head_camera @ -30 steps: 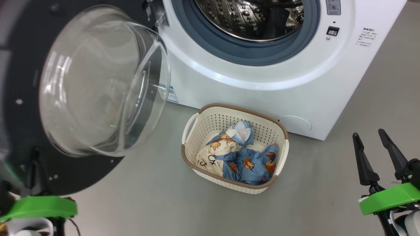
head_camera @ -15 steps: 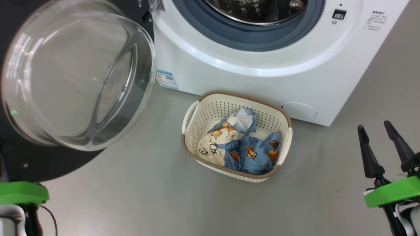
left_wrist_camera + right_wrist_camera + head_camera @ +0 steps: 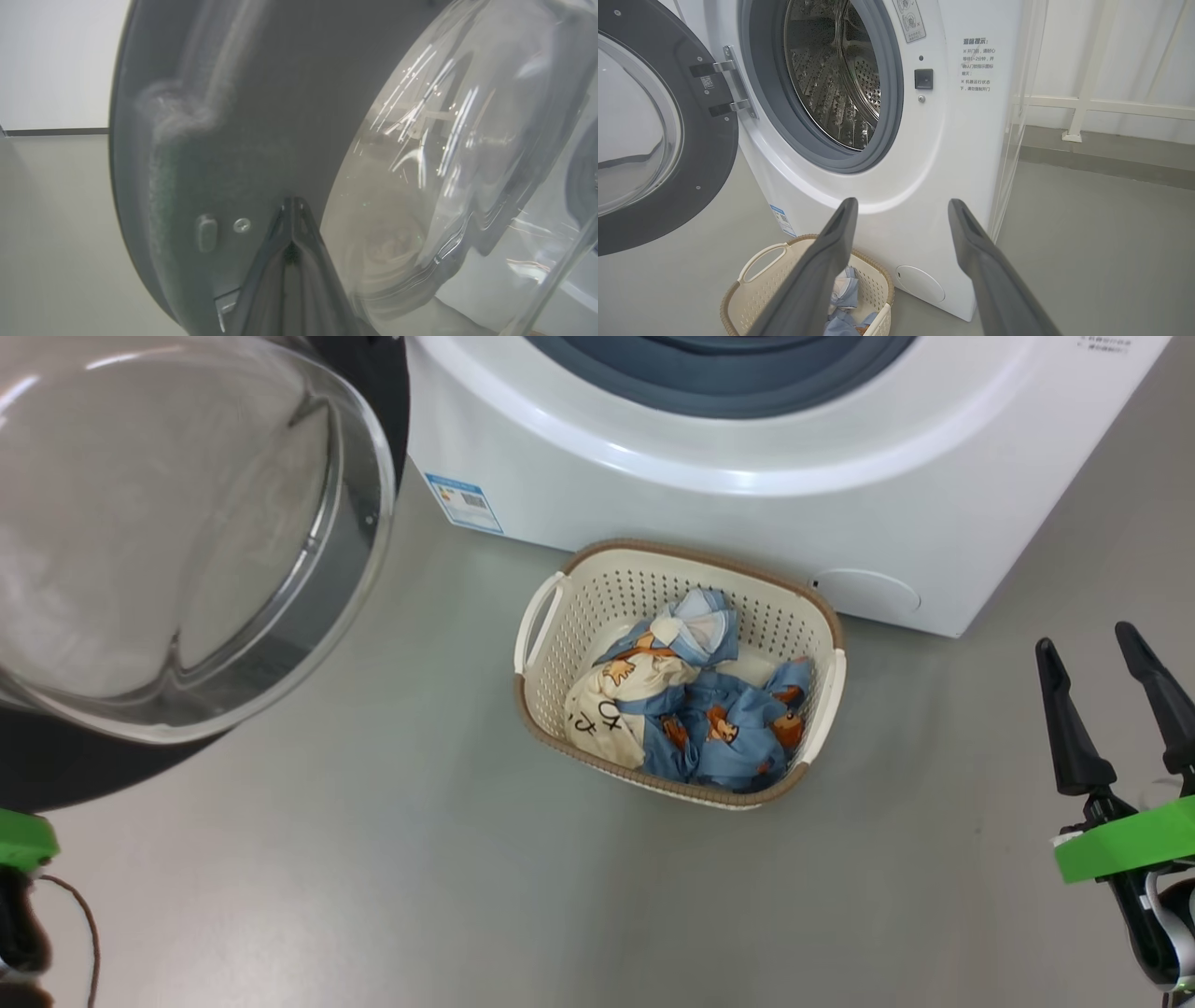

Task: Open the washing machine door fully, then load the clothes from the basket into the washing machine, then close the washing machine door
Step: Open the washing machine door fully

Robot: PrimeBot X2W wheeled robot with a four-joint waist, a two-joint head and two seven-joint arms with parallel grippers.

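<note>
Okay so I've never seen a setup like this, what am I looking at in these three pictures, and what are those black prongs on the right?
This is a wheeled robot with two arms, doing laundry. The picture looking down at the floor comes from a camera on its head; the other two come from cameras on its two wrists. On the grey floor stands a white washing machine with its round glass door swung open to the left. In front sits a cream basket holding blue and cream clothes. The black prongs are the right fingers, spread open and holding nothing. The left fingers are pressed together right by the door's dark inner rim, with nothing between them.
</note>
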